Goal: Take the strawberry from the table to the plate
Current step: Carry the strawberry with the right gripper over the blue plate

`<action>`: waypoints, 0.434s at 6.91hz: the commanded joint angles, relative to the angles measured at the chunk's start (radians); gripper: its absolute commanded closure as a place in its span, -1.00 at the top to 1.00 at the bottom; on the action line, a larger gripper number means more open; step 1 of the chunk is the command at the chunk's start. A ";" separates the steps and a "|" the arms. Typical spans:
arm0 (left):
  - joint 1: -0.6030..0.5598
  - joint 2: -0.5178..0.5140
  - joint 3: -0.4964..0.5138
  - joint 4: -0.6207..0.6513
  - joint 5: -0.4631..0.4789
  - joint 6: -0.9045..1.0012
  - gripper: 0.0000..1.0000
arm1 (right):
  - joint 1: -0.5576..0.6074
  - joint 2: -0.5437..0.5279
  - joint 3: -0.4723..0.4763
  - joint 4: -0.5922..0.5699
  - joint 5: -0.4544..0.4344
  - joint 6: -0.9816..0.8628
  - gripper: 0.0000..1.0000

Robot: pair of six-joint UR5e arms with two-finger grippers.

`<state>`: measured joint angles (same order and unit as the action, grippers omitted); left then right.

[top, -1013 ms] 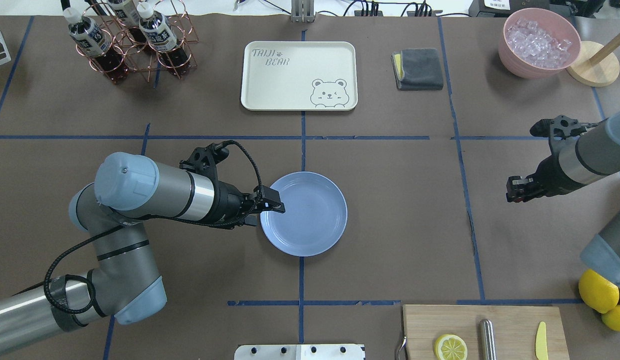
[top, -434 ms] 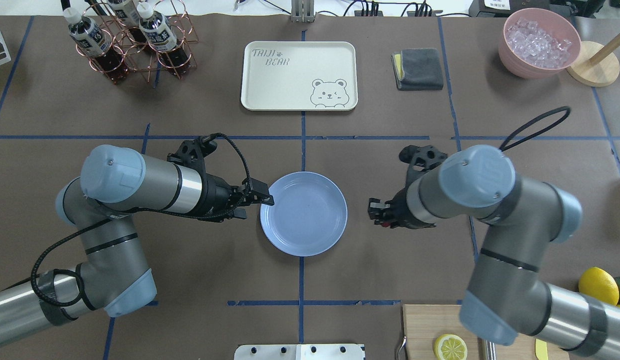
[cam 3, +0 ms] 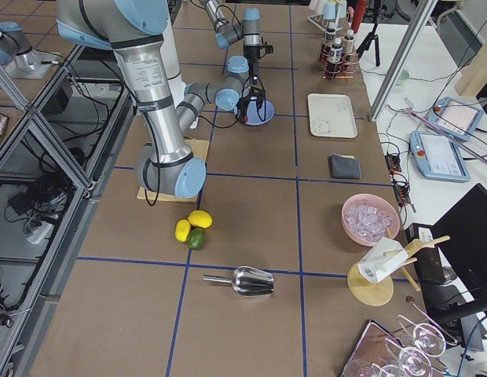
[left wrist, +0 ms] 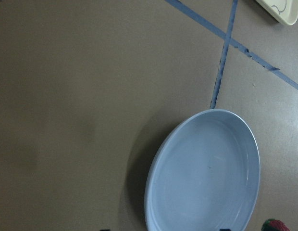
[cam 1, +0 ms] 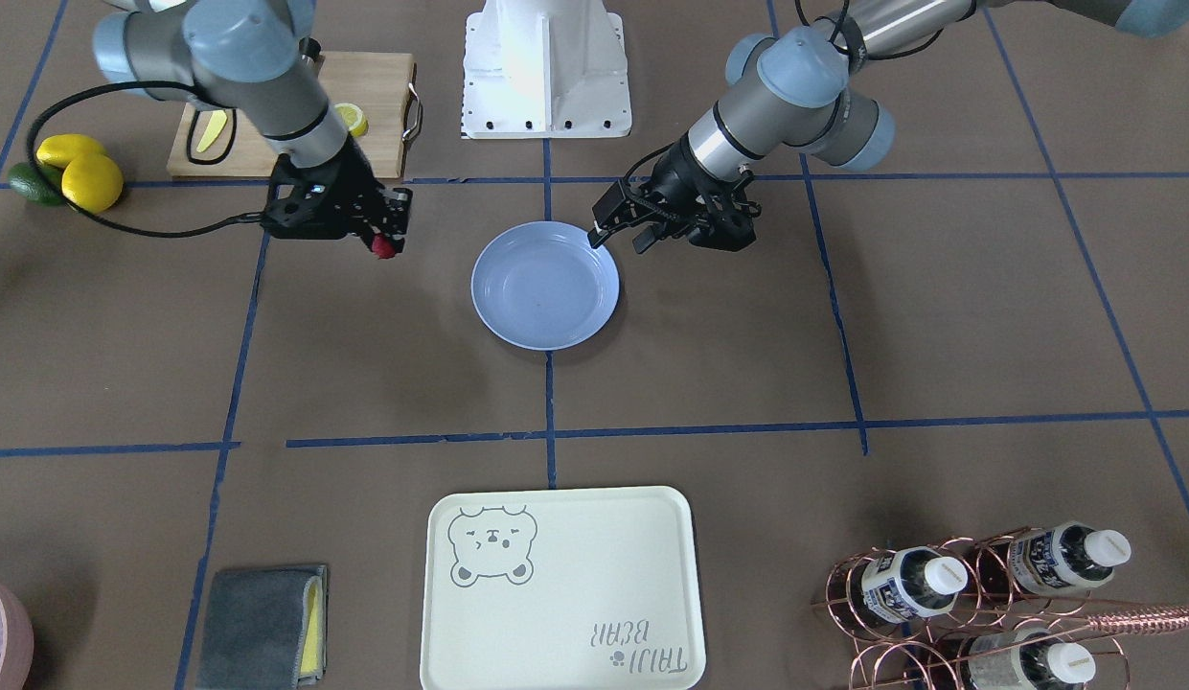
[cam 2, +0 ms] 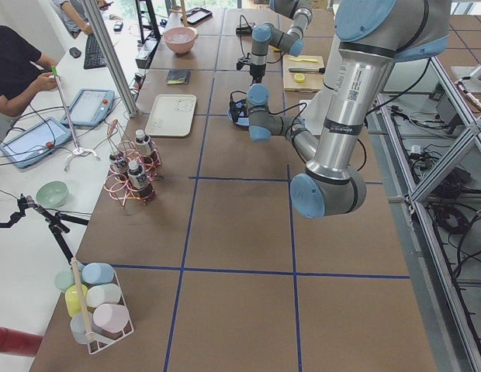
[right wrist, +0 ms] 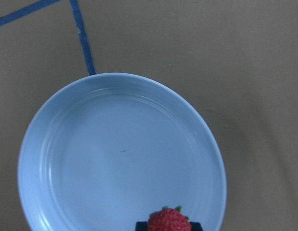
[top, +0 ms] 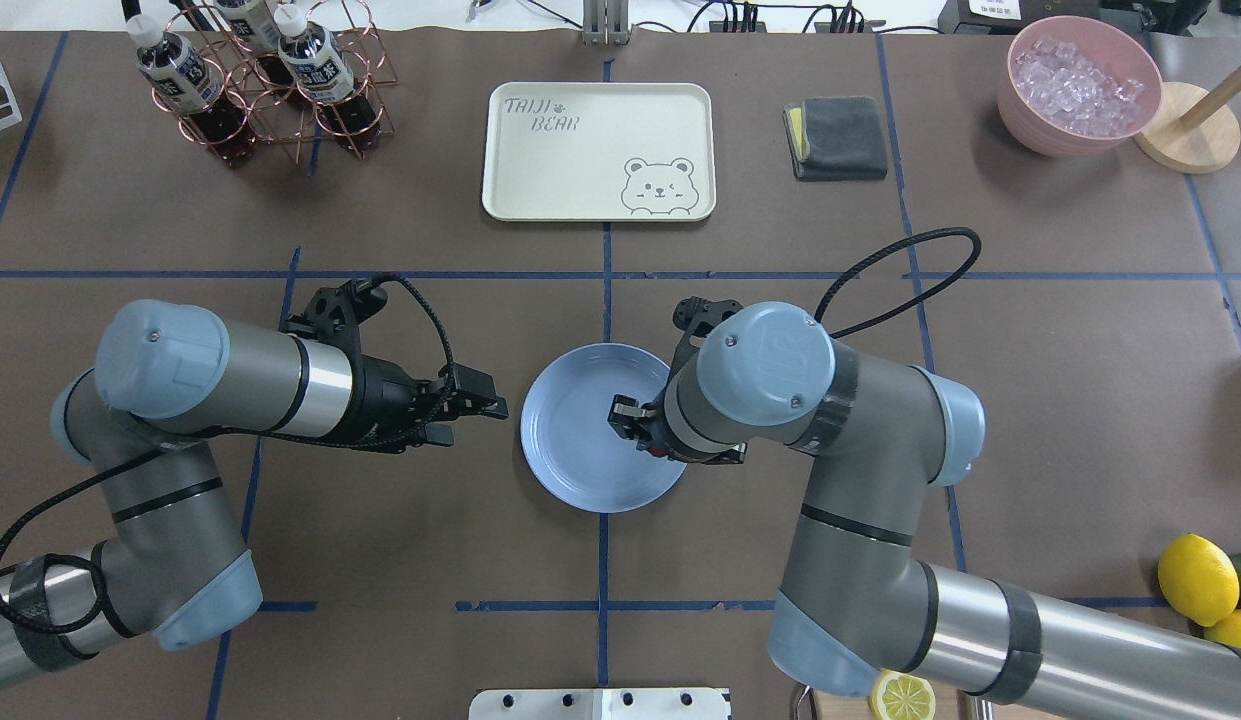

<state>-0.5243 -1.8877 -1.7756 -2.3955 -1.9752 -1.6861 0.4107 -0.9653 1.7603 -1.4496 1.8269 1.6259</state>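
A small red strawberry (right wrist: 168, 220) sits between the fingertips of my right gripper (top: 644, 438), which is shut on it. In the overhead view that gripper hangs over the right part of the light blue plate (top: 580, 470). The right wrist view shows the berry above the plate (right wrist: 115, 159) near its rim. In the front-facing view the strawberry (cam 1: 382, 247) and right gripper (cam 1: 383, 240) appear off to the plate's side. My left gripper (top: 472, 408) is open and holds nothing, a short way from the plate's left rim. The left wrist view shows the plate (left wrist: 206, 178) and the berry (left wrist: 276, 225).
On the table's far side are a cream bear-print tray (top: 598, 150), a copper rack of bottles (top: 270, 80), a grey cloth (top: 838, 138) and a pink bowl of ice (top: 1078, 85). Lemons (top: 1195, 580) and a cutting board with a lemon half (top: 900, 695) lie near the front right.
My right arm has swung in from the table's right side to over the plate, carrying the strawberry. My left gripper has drawn back leftward off the plate's rim.
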 commanded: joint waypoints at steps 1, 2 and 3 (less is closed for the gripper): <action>-0.003 0.009 -0.004 -0.001 0.001 0.000 0.61 | -0.001 0.046 -0.062 0.024 -0.011 -0.068 -1.00; -0.003 0.009 -0.002 -0.001 0.002 0.000 0.61 | -0.001 0.056 -0.085 0.024 -0.011 -0.076 -1.00; -0.003 0.016 -0.001 -0.001 0.002 0.000 0.61 | -0.001 0.077 -0.120 0.024 -0.012 -0.075 -1.00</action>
<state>-0.5273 -1.8775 -1.7780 -2.3961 -1.9734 -1.6859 0.4096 -0.9091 1.6770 -1.4277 1.8165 1.5618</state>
